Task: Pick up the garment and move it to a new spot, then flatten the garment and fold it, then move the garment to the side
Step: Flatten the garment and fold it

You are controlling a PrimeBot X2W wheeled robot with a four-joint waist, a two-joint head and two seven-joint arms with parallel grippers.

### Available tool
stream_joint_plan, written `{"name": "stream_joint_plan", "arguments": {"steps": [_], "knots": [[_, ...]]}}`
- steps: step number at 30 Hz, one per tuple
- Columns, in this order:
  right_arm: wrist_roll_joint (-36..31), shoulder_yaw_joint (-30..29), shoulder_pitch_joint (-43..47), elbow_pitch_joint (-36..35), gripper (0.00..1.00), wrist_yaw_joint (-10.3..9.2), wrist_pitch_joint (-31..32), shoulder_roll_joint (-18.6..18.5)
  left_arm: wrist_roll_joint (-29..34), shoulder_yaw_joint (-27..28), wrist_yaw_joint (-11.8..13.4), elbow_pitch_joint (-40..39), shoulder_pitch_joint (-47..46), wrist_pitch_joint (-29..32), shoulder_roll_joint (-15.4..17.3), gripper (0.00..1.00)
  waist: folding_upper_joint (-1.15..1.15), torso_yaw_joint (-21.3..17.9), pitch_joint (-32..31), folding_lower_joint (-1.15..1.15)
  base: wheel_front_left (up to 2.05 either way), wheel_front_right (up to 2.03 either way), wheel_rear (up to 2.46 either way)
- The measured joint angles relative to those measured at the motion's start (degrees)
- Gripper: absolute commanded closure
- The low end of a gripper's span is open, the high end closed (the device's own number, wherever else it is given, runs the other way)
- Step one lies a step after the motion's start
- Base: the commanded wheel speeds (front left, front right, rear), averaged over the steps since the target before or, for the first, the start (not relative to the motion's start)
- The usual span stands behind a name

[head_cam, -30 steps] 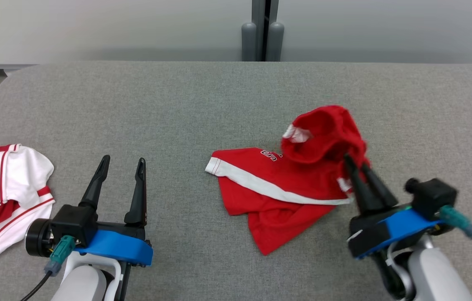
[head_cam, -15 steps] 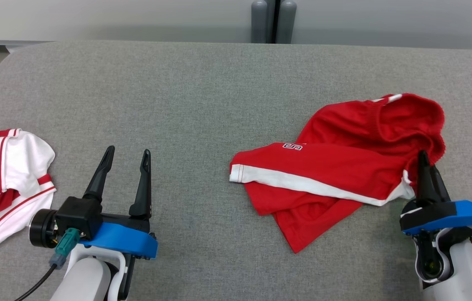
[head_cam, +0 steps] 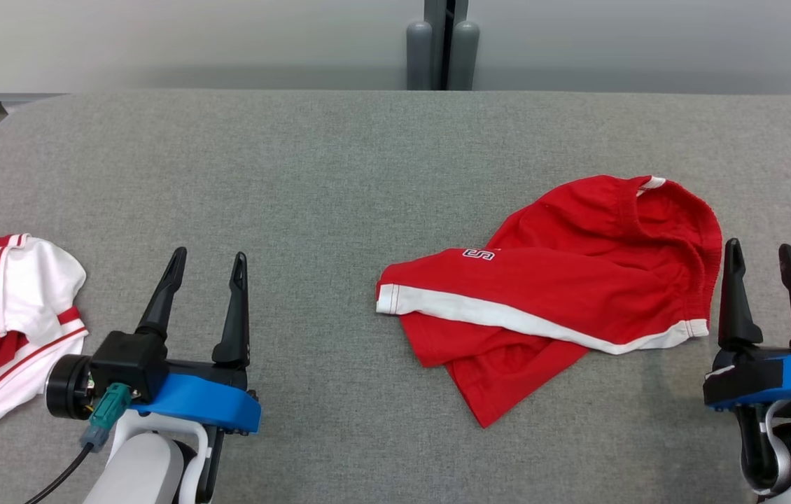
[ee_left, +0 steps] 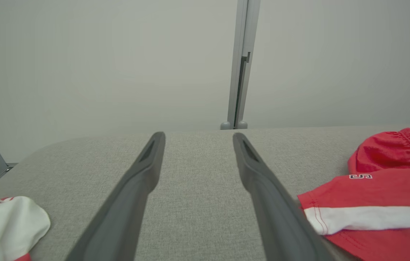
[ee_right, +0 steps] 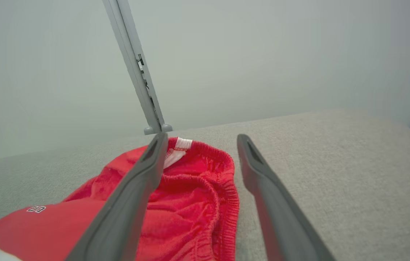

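The red garment [head_cam: 563,294] bore one small white-outlined mark [head_cam: 477,253] on its left part, just beyond the white stripe; it showed two blocky characters, one perhaps an S, too small to read surely; a white tag [ee_right: 180,144] at the waistband [ee_right: 226,203] showed no legible print.

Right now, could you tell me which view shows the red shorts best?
The head view: the whole shorts lie crumpled on the grey surface. The left wrist view catches one end with the white stripe, cut off at the frame edge. The right wrist view shows the waistband close up, partly behind a finger.
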Motion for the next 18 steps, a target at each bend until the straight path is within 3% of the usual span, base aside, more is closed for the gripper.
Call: {"name": "stream_joint_plan", "arguments": {"steps": [9,18], "knots": [[-3.3,5.0,7.6,-13.3,0.0,0.01,7.8,0.4,-0.4,0.1,0.6,0.2,1.6,0.0,0.2,0.0,0.0,-1.4,-3.1,0.0,0.0,0.0,0.0],[-2.8,4.7,13.8,-19.0,0.0,0.0,10.7,2.4,-1.0,-0.3,1.1,0.0,3.7,0.7,0.6,0.0,0.0,-2.7,-4.9,0.0,0.0,0.0,0.0]]}}
